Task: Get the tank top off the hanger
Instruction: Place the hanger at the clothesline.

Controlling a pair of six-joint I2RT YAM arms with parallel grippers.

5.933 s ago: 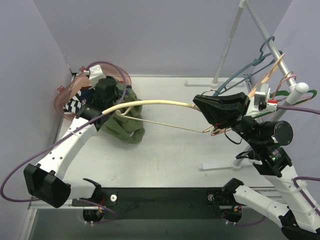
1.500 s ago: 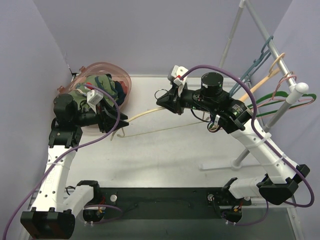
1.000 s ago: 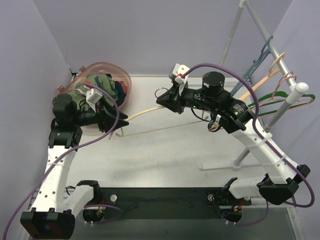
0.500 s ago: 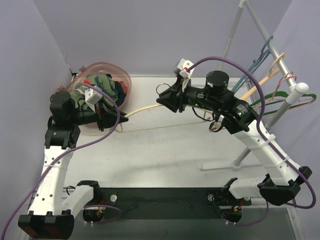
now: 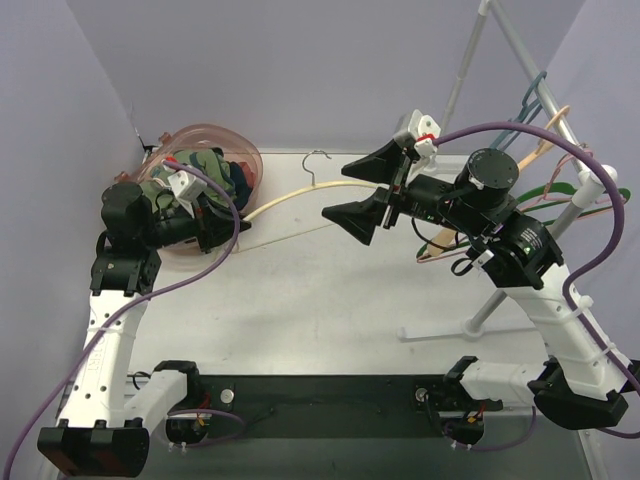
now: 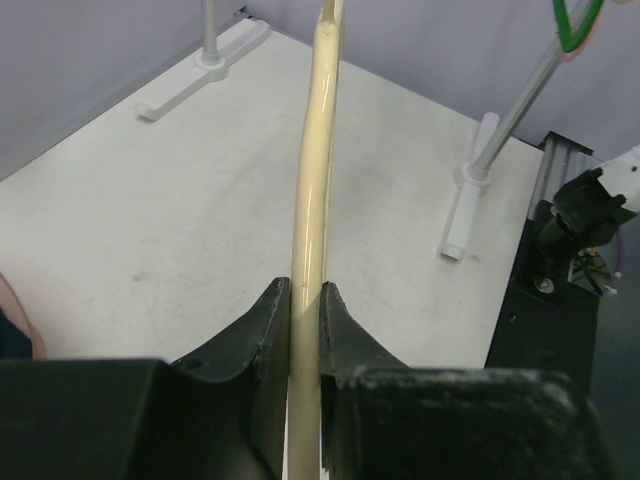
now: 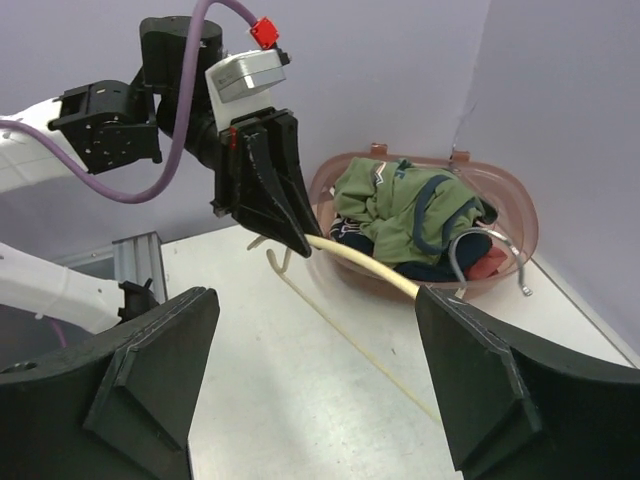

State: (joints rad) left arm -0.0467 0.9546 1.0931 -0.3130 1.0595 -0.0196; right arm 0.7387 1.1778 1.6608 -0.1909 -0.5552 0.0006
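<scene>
**Tank top in the basket, hanger bare**

The table (image 5: 330, 310) lies open and wide to the right of the pink basket (image 5: 252, 165), which sits at its back left corner. The green tank top (image 7: 400, 205) lies bunched inside the basket. The cream hanger (image 5: 300, 193) reaches rightward from the basket's near edge, nothing on it. The left gripper (image 6: 305, 305) clamps one hanger arm just beside the basket; the right gripper (image 5: 365, 192) hangs well right of the basket, jaws wide, holding nothing

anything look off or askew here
The bare cream hanger is held by one end only in the left gripper, jutting askew over the table; the right gripper stands open, not gripping it.
</scene>
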